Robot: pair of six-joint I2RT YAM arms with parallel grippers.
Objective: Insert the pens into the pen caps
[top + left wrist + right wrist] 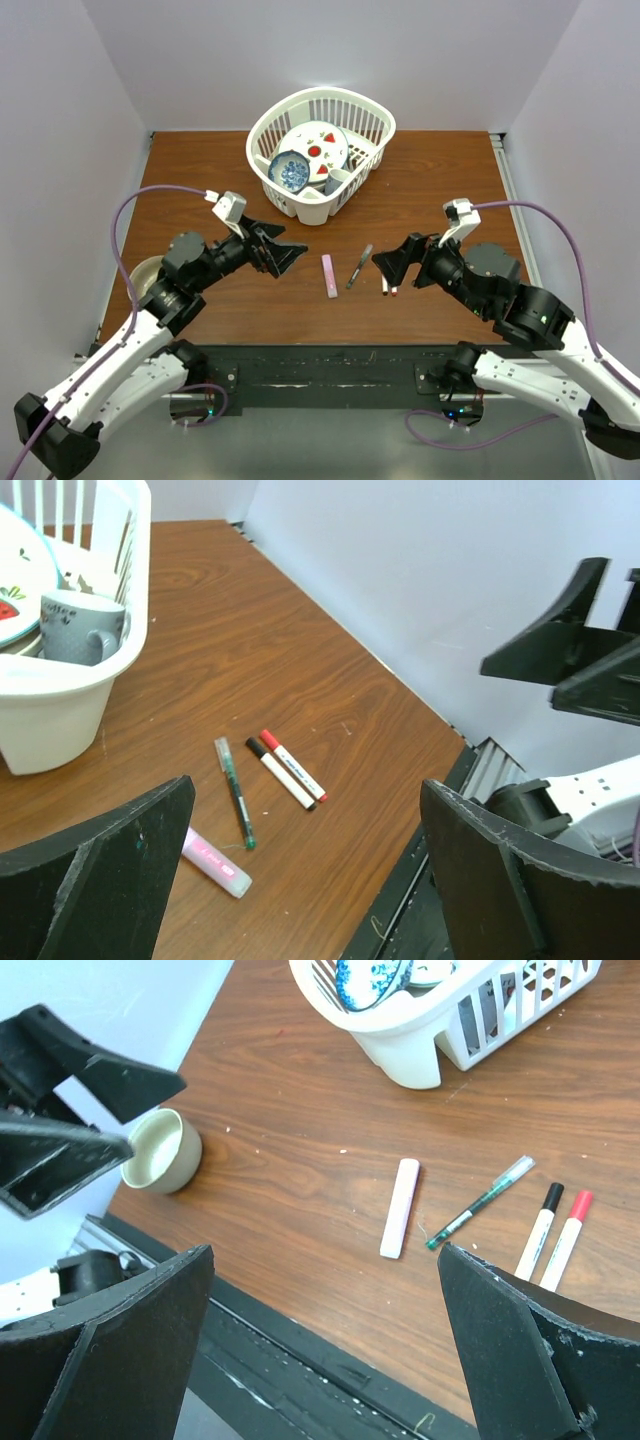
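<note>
Four pens (359,266) lie by the worktop's (200,170) near edge, long axes pointing toward its far edge, between two spread, empty end effectors: right end effector (388,262) just beside the white-barrelled pair (388,287), left end effector (288,255) near the pink marker (329,275).

Plain white walls (330,50) enclose a brown wooden table (200,175).

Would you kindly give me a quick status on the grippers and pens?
Left gripper open, empty; right gripper open, empty. Pink marker, green pen, two white pens flat on table, untouched. No loose caps seen; nothing in the way.
</note>
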